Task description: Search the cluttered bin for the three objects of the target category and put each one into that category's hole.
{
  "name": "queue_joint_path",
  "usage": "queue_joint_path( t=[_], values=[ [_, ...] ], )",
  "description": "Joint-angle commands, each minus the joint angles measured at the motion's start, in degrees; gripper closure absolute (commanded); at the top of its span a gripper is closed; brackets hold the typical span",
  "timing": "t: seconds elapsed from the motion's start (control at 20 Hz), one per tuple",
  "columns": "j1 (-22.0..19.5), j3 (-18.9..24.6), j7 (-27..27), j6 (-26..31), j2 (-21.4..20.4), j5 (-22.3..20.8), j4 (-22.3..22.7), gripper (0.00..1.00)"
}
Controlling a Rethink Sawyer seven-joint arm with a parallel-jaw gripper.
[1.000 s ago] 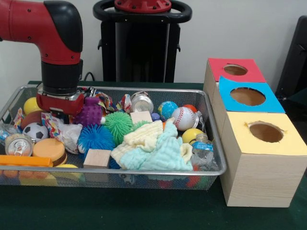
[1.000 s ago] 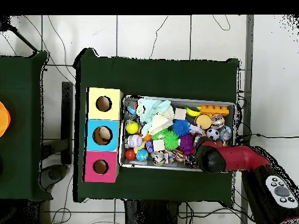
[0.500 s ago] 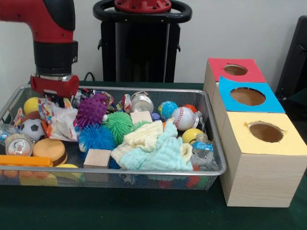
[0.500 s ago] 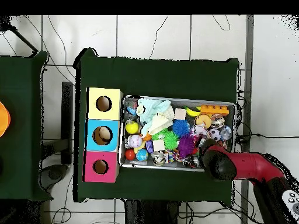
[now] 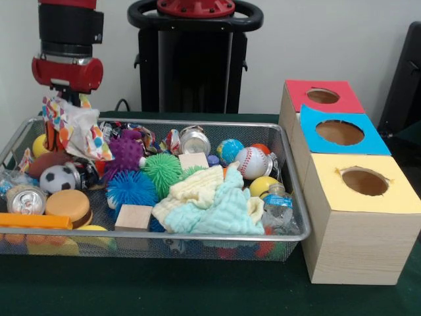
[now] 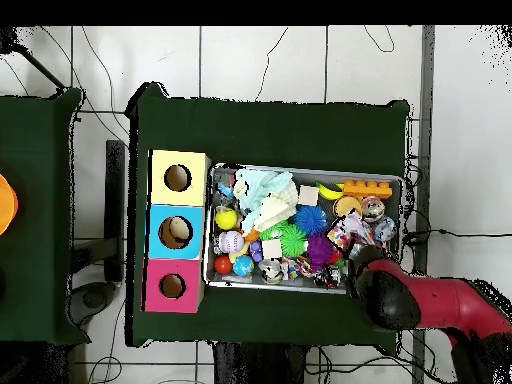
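gripper [image 5: 68, 94]: raised above the far-left corner of the bin in the front view, clamped on a crinkled multicoloured wrapper [image 5: 74, 128] that hangs from it, lower end down among the toys
arm [image 6: 430, 305]: red, comes in from lower right in the overhead view, ends over the bin's right end
bin [image 5: 197, 235]: wire-mesh tray on the green worktop [image 5: 164, 286], packed full
target toys: an orange-and-black striped fish plush in the front view, caught in the gripper together with the wrapper
left end of bin: soccer ball [image 5: 57, 178], drink can [image 5: 25, 199], orange round sponge [image 5: 68, 205], orange block [image 5: 33, 220]
middle: purple spiky ball [image 5: 126, 153], green spiky ball [image 5: 162, 172], blue spiky ball [image 5: 131, 189], wooden cube [image 5: 133, 217], pale cloths [image 5: 214, 201]
right end: baseball [image 5: 251, 162], globe ball [image 5: 229, 150], yellow ball [image 5: 262, 185], plastic bottle [image 5: 279, 207]
red hole [image 5: 322, 96]: on the farthest box, just beside the bin's far-right corner, empty as far as visible
blue hole [image 5: 339, 132]: middle box
yellow hole [image 5: 364, 181]: nearest box
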Motion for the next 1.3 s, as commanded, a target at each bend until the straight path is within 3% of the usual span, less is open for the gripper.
queue_joint_path(
  t=[0.05, 0.35, 0.95, 1.3],
  values=[
    [2.3, 3.7, -6.3, 7.5, -4.8, 2.0, 6.3, 1.00],
    [8.7, -1.6, 0.4, 5.9, -9.3, 1.8, 9.9, 1.00],
    [16.3, -8.7, 6.7, 4.3, -9.5, 4.4, 12.5, 1.00],
    [19.3, -12.6, 8.1, -1.9, -4.3, 3.3, 11.4, 1.00]
  ],
)
